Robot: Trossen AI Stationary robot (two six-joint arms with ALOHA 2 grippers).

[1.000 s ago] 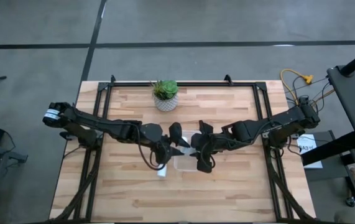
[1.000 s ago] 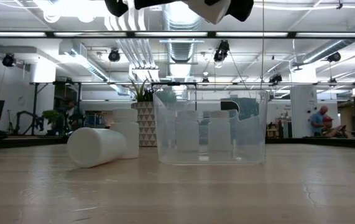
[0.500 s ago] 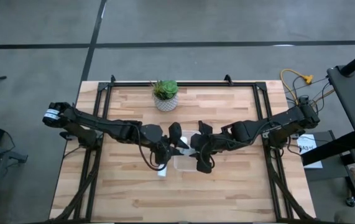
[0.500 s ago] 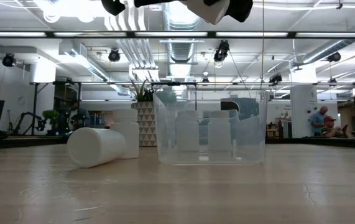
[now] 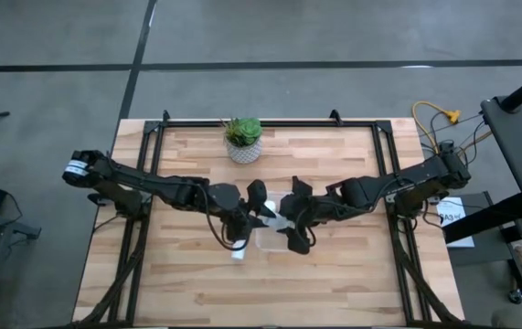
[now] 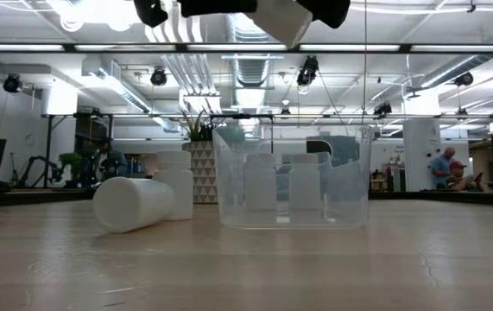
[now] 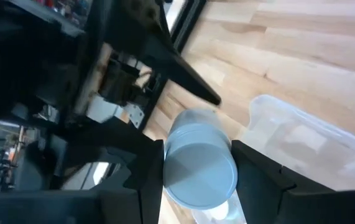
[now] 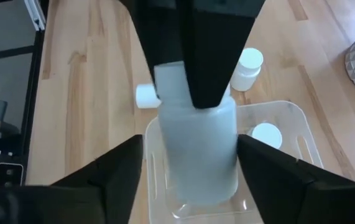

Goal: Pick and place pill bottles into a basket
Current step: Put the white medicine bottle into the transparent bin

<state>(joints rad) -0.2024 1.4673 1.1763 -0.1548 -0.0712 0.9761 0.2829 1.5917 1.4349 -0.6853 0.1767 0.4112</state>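
White bottle (image 7: 200, 165) clamped in left hand (image 7: 200, 180) above basket (image 7: 326, 140).

wooden table (image 5: 334, 265), basket (image 6: 293, 177), several bottles (image 6: 134, 203), plant pot (image 5: 243, 151)

White pill bottles (image 6: 134, 204), clear basket (image 6: 293, 177), light wood table (image 5: 334, 274), triangle-patterned pot (image 5: 243, 152) with green plant.

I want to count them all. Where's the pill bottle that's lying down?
In the low view, the lying pill bottle rests on the table on the picture's left of the clear basket, just in front of a standing bottle.
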